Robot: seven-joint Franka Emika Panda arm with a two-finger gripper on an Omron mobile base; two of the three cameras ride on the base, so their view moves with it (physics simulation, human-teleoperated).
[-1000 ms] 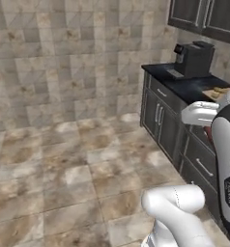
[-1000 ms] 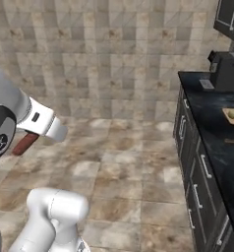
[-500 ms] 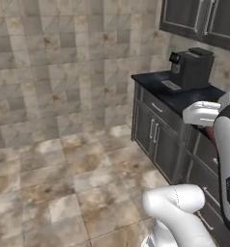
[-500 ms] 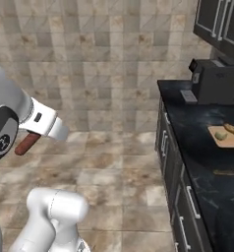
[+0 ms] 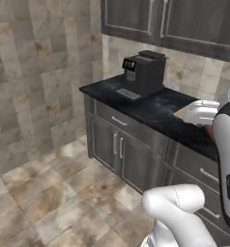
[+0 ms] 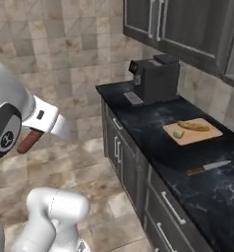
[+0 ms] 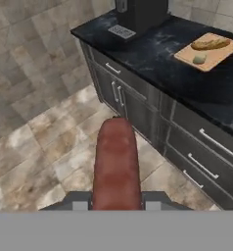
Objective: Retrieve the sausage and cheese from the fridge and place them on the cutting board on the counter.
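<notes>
My gripper (image 7: 116, 200) is shut on the sausage (image 7: 115, 164), a dark red-brown oblong that sticks out ahead over the tiled floor. The same sausage (image 6: 30, 141) hangs below the hand at the left of the right base view. On the black counter (image 6: 153, 138) lies the tan cutting board (image 6: 207, 135). The small yellow-green cheese (image 6: 178, 133) sits on the board's near part. From the hand, the cutting board (image 7: 221, 53) and the cheese (image 7: 199, 59) lie at the upper right. The fridge is out of view.
A tan bread stick (image 6: 194, 126) lies on the board beside the cheese. A black coffee machine (image 6: 156, 78) stands at the counter's left end. A knife (image 6: 207, 168) rests on the counter nearer me. Dark cabinets (image 5: 122, 149) run below, wall cabinets above; tiled floor spreads left.
The whole picture has shifted: the base has moved, and the counter with its coffee machine and board now stands closer and more central. The sausage stays in the shut gripper.
</notes>
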